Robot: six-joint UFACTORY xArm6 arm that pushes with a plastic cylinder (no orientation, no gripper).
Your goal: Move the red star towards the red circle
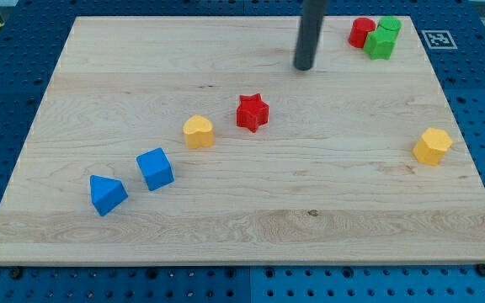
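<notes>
The red star [253, 112] lies near the middle of the wooden board. The red circle [361, 32] sits at the view's top right, touching a green block [381, 43] with another green block [389, 25] behind it. My tip [304, 66] is above and to the right of the red star, apart from it, between the star and the red circle.
A yellow heart-like block [199, 131] lies left of the star. A blue cube [155, 168] and a blue triangle [107, 194] lie at the lower left. A yellow hexagon [432, 146] sits near the right edge. The board [242, 219] rests on a blue pegboard.
</notes>
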